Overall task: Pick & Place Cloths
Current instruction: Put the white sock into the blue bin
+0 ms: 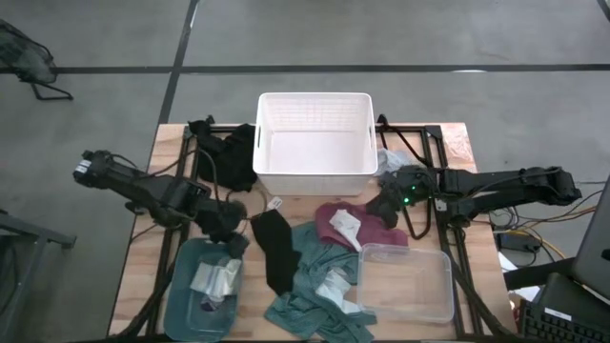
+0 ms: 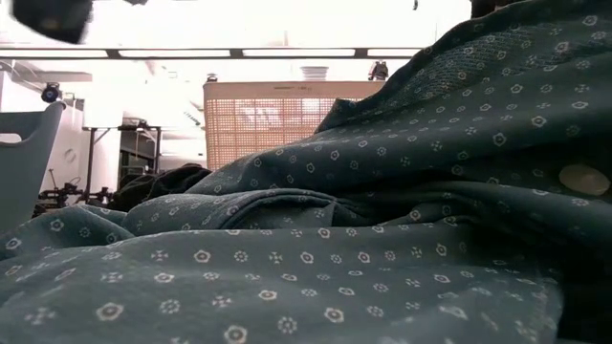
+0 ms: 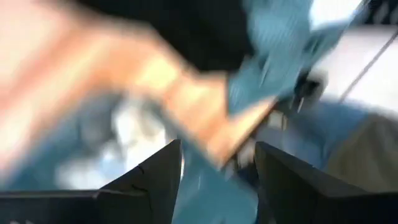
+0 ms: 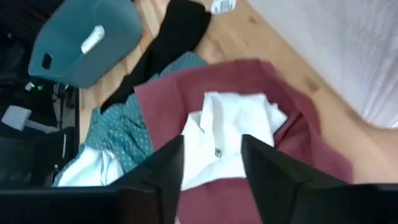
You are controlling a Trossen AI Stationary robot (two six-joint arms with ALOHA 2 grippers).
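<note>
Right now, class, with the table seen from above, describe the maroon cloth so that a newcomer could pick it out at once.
Start at the big white bin at the table's back middle. Just in front of its right corner, beside the right gripper, lies the maroon cloth. It is the only dark red piece, carrying a small white cloth on top, unlike the black cloth and patterned teal cloth beside it.

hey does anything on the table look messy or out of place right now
Yes. The cloths lie in a loose heap in front of the white basket, which looks empty: a teal patterned cloth is crumpled under a black cloth, and a white cloth sits on a maroon cloth. The teal one also blocks most of the low view.
</note>
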